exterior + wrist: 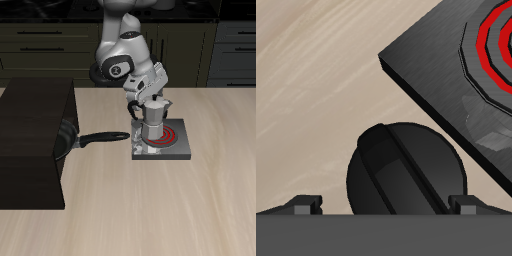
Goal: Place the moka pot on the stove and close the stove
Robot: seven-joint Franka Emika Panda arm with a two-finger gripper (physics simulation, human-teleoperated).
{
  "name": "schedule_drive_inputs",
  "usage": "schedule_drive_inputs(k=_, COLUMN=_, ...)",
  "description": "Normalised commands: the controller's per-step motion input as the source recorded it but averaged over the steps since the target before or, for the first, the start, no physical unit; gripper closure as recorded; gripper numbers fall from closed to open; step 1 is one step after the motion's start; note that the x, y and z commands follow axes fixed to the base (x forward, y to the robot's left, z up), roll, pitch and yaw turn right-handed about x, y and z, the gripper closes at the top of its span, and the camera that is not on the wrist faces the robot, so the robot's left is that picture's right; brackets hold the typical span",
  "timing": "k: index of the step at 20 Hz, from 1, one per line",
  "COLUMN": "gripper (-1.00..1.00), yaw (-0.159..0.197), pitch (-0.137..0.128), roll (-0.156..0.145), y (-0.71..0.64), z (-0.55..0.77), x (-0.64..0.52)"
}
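Observation:
The silver moka pot [152,121] stands upright on the grey stove [175,152], on its red coil [171,135]. My gripper [138,108] hangs close beside the pot, on the side toward the back cabinets. In the wrist view the gripper [384,205] is open, its fingertips [301,204] wide apart on either side of a round black knob [406,170] with a raised ridge. The knob sits by the corner of the stove [431,75], whose red coil [496,40] shows there too. The moka pot does not show in the wrist view.
A black frying pan [66,140] lies beside the stove, its long handle [103,137] pointing at it. A large black box [32,140] stands in front of the pan. Dark cabinets [60,45] run along the back.

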Motion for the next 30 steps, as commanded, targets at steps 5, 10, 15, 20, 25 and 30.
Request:
schedule_drive_inputs(k=5, gripper=-1.0, yaw=0.098, pitch=0.047, roll=-0.006, y=-0.09, z=-0.16, x=-0.19)
schedule_drive_inputs(k=10, gripper=-1.0, yaw=0.057, pitch=-0.007, roll=-0.035, y=-0.15, z=0.12, x=0.17)
schedule_drive_inputs(k=15, gripper=-1.0, yaw=-0.006, pitch=-0.012, roll=0.008, y=-0.12, z=0.11, x=0.19)
schedule_drive_inputs(k=20, gripper=1.0, yaw=-0.016, pitch=-0.02, roll=-0.018, y=-0.1, z=0.02, x=0.14)
schedule_drive_inputs(k=25, gripper=1.0, yaw=-0.011, pitch=-0.001, roll=0.028, y=0.09, z=0.03, x=-0.03)
schedule_drive_inputs(k=30, gripper=1.0, yaw=0.001, pitch=-0.011, roll=0.012, y=0.12, z=0.02, x=-0.03)
